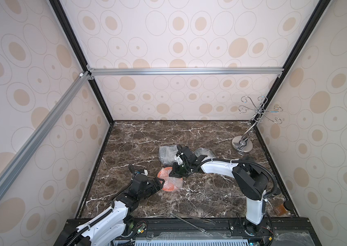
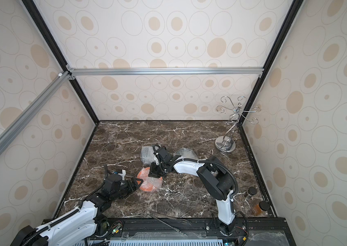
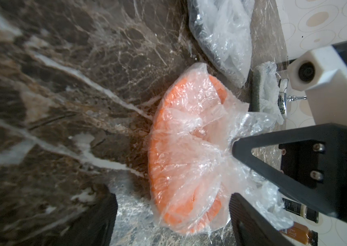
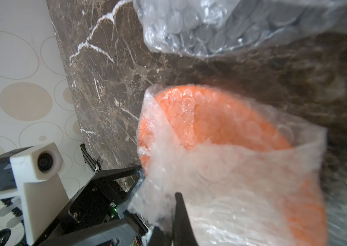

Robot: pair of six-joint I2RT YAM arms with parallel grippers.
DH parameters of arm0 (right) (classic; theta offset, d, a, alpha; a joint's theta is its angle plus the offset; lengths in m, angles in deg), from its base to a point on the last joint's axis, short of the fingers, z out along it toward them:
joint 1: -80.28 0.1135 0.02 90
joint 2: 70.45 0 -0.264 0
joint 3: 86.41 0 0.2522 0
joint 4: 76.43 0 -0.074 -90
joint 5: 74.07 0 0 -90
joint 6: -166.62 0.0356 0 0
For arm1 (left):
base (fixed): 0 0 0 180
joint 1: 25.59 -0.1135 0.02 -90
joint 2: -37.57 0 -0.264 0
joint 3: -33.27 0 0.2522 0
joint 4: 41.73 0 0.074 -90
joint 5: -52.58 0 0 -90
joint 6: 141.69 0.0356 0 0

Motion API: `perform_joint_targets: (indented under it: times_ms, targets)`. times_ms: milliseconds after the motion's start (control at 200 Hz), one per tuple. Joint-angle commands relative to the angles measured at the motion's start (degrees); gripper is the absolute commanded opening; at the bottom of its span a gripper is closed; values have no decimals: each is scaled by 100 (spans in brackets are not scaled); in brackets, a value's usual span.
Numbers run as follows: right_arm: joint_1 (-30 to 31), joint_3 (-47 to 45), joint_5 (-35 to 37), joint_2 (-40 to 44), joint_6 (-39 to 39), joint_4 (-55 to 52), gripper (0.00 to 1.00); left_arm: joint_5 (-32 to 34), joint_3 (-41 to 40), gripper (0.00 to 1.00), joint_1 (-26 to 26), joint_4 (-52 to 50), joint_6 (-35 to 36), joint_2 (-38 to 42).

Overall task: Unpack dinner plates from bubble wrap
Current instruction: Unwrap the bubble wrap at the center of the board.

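- Metal tongs [image 1: 191, 217] lie across the front edge of the marble table [image 1: 147, 136], nearest the lens, between the two arm bases.
- Just beyond them the orange plate [image 1: 166, 188] rests on the marble, left of centre and toward the front. It is swathed in bubble wrap [image 1: 174, 181], and its colour glows through the clear plastic.
- The right gripper [image 1: 173, 173] reaches over from the far side with its jaws pressed together on a bunched fold of that wrap. In the left wrist view the film is drawn taut to the black fingertip [image 3: 244, 147].
- The left gripper [image 1: 161, 181] sits low at the plate's near-left rim, jaws spread wide.
- A second wrapped bundle [image 1: 167, 155] and a third wrapped bundle [image 1: 203, 152] lie just behind, near mid-table. The right arm partly hides both.
- A chrome wire stand [image 1: 251, 125] occupies the far right corner, and two jars [image 2: 260, 207] stand at the near right corner.
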Motion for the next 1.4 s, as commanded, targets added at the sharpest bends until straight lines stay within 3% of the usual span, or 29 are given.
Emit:
perform_joint_targets:
  times_ms: [0,305,500,730,885,1051,1396]
  targets:
    - [-24,-123,86,-42,285,177,0,-94,-211,78,29,186,-11,-124]
    - [-11,-147,59,-16,335,242,0,-161,-443,69,28,994,81,-853]
    - [-6,-176,59,26,380,310,0,-206,-374,52,34,1347,142,-1384]
    - [-8,-194,36,38,482,448,0,-173,-396,49,34,1448,222,-1648]
    - [-5,-169,15,37,521,480,0,-103,-436,21,34,1472,244,-1778]
    - [-5,-168,-84,63,581,599,0,-64,-415,0,34,1425,264,-1848]
    - [-15,-141,-899,173,1019,1471,0,29,-221,0,29,1096,337,-2072]
